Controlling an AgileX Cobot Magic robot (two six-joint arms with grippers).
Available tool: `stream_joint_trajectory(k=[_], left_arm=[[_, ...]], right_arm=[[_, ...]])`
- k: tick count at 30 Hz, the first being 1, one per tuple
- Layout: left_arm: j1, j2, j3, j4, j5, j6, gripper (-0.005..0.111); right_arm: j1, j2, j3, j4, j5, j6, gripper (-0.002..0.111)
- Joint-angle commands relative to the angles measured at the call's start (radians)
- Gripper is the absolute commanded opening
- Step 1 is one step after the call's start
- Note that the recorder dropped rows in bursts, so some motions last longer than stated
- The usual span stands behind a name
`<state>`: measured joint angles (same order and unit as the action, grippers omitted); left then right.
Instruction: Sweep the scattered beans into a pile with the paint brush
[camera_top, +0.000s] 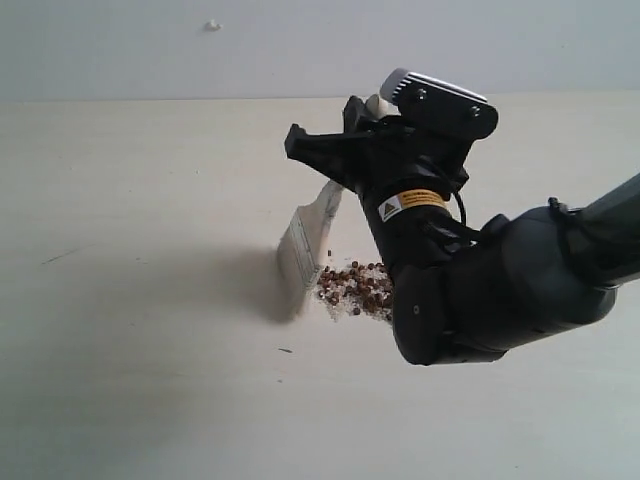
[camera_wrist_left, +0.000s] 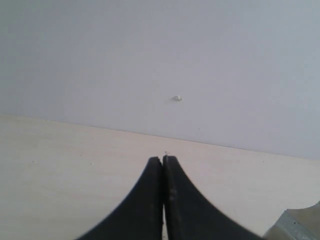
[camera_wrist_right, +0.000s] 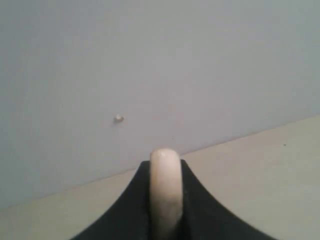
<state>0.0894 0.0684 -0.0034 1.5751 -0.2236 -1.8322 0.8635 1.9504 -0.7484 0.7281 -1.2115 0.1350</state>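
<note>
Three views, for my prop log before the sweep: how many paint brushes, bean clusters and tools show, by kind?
paint brush: 1
cluster of beans: 1
tools: 2 (left tool shut on nothing, right tool shut on the paint brush)
Total: 4

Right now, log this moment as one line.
right gripper shut on paint brush | bristles down at table, beside beans | beans clustered in one patch | left gripper shut, empty
</note>
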Motion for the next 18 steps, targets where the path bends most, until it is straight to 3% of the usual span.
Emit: stream_joint_trajectory(k=[1, 14, 18], left_arm=[[0.000, -0.004, 0.003, -0.003, -0.003, 0.003, 0.000], [0.000, -0.004, 0.003, -0.003, -0.003, 0.003, 0.000], [0.000, -0.004, 0.003, -0.003, -0.003, 0.003, 0.000]], right_arm=[[0.003, 0.027, -0.016, 0.055, -0.010, -0.087, 0.000], [0.008, 0.010, -0.016, 0.166, -0.010, -0.250, 0.000], [0.008, -0.037, -0.016, 0.077, -0.010, -0.220, 0.000]])
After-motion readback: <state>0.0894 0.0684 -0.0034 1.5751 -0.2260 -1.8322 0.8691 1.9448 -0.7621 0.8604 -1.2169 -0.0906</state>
